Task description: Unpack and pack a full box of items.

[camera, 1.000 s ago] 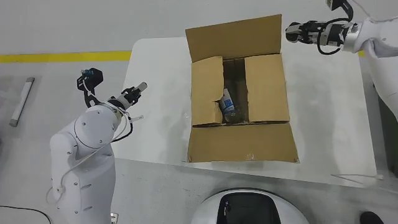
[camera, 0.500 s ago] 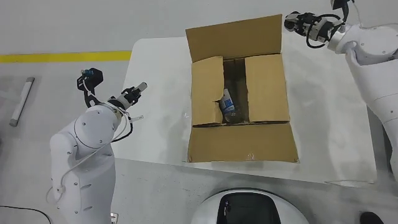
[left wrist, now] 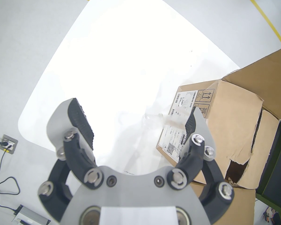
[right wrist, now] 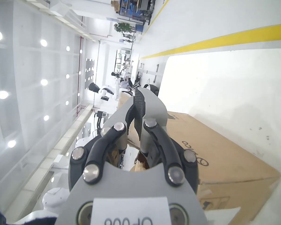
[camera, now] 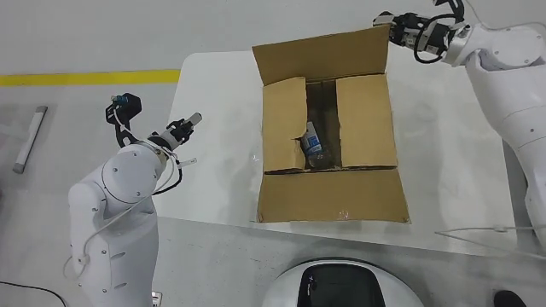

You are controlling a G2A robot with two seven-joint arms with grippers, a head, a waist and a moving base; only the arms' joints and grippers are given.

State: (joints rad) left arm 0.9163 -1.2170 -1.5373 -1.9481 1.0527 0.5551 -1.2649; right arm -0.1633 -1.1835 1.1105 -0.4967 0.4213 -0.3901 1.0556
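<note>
**Q:** Grey left gripper [left wrist: 135, 111], status?
**A:** Jaws wide and empty, at the left edge of the table [camera: 213, 94], apart from the cardboard box [camera: 367, 119].
**Q:** Box condition?
**A:** Mid-table, flaps open, plastic bottle [camera: 313, 143] lying inside.
**Q:** And the right gripper [right wrist: 138, 108]?
**A:** Fingers pressed together at the right corner of the rear flap [camera: 324, 51]. Grip on flap cannot be confirmed.

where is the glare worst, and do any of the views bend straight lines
Left wrist view: the table blows out to white glare, and the yellow floor line bows, a fisheye bend. Right wrist view: ceiling lamps flare, table washed out too. Top view: even light, straight edges; only the box interior sits in shadow.
</note>
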